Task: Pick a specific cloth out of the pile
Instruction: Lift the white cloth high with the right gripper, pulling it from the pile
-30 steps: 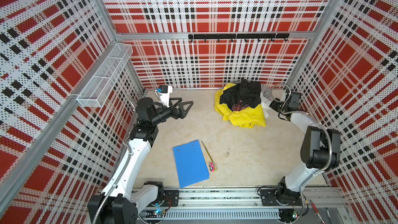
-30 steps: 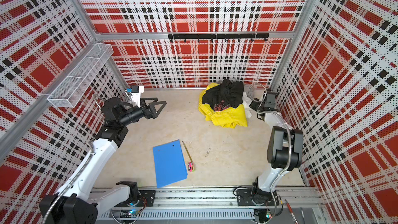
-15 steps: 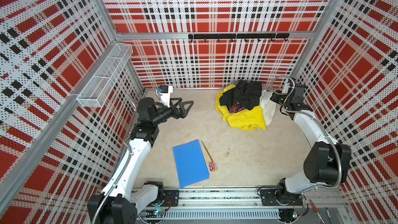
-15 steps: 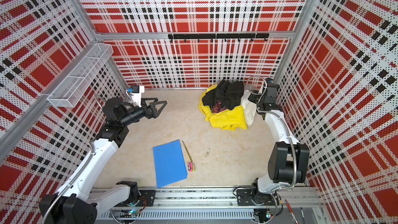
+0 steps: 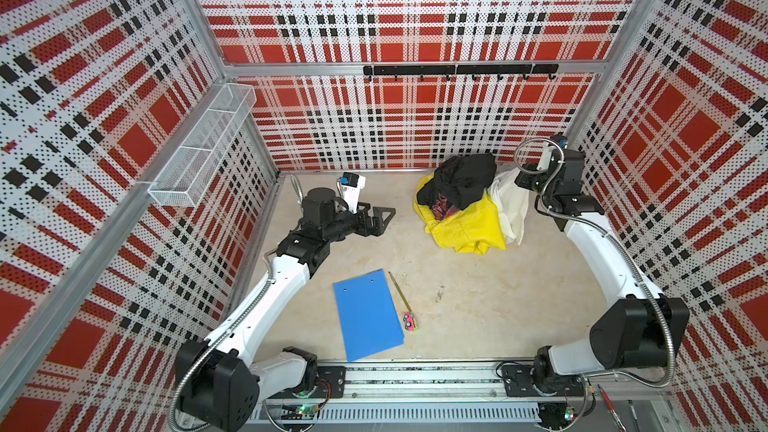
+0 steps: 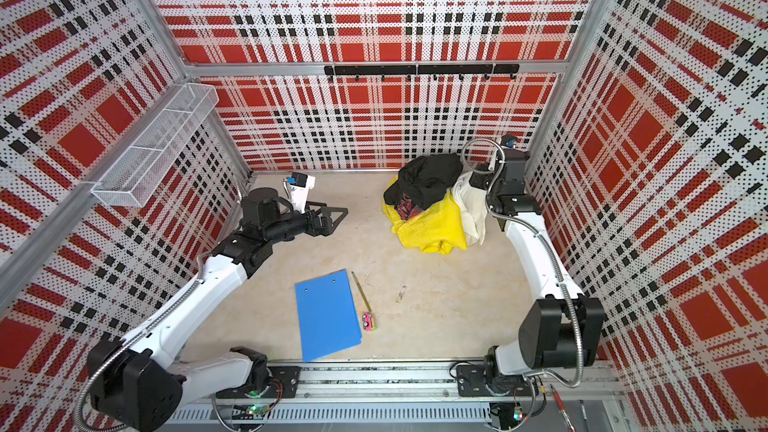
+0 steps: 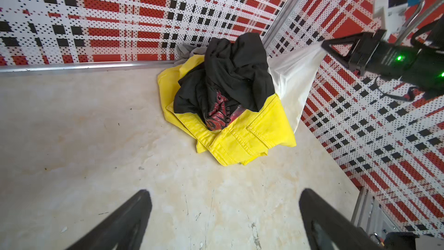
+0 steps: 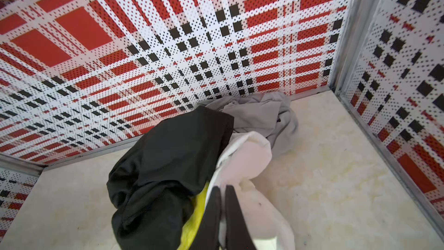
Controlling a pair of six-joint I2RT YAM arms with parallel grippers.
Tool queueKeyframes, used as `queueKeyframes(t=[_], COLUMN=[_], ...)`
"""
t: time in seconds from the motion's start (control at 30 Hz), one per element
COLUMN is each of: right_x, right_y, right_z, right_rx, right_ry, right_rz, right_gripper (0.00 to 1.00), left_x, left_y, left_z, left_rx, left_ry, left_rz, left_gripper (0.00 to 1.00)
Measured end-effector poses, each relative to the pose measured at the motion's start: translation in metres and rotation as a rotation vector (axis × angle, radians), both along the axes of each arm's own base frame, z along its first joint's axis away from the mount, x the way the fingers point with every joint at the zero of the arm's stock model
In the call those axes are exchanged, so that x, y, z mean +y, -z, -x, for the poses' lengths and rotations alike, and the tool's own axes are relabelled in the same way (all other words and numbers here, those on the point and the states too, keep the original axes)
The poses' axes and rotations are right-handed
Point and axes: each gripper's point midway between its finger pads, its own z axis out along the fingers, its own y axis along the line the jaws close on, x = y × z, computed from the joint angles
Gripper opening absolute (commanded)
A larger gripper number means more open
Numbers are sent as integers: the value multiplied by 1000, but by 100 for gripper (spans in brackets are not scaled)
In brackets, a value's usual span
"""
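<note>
right gripper [image 7: 324,44] pinches the cloth [image 7: 293,75] by an edge beside the corner pile [image 7: 230,73]; left gripper [image 7: 224,194] gapes over bare floor [image 7: 96,128].

Holds left pincer [image 7: 224,192] spread wide, elbow bent. Pinches cloth [image 8: 249,159] in shut right pincer [image 8: 223,187], arm stretched forward.

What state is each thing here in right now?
Right gripper, jaws shut on the cloth.
Left gripper, jaws open, empty.
Cloth, one end lifted, rest hanging beside the pile.
Yellow garment, bunched underneath.
Black garment, crumpled on the yellow garment.
Grey garment, crumpled by the wall.
Folder, closed, lying flat.
</note>
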Motion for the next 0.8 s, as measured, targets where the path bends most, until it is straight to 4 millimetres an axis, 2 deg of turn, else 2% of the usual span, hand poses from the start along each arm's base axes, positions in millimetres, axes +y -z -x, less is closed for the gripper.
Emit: queueKeyframes(t=[0.17, 0.3, 0.63, 0.73, 0.8], right_x=[-5, -8, -15, -15, -15], right_y=[-27, -57, -164, -184, -190], right_z=[3, 5, 18, 22, 25], right_rx=[-53, -111, -354, -410, -432], right_ry=[29, 44, 86, 88, 90], right_rz=[5, 6, -23, -38, -43], right_gripper=[0, 0, 0, 0, 0], left_x=[-20, -20, -19, -19, -18], left_y=[1, 2, 5, 5, 5], left_z=[12, 11, 10, 10, 10], left_rx=[-27, -34, -37, -38, -38], left_ry=[56, 50, 39, 38, 38], left_rz=[-30, -41, -53, -53, -54], left_gripper=[99, 99, 99, 99, 99])
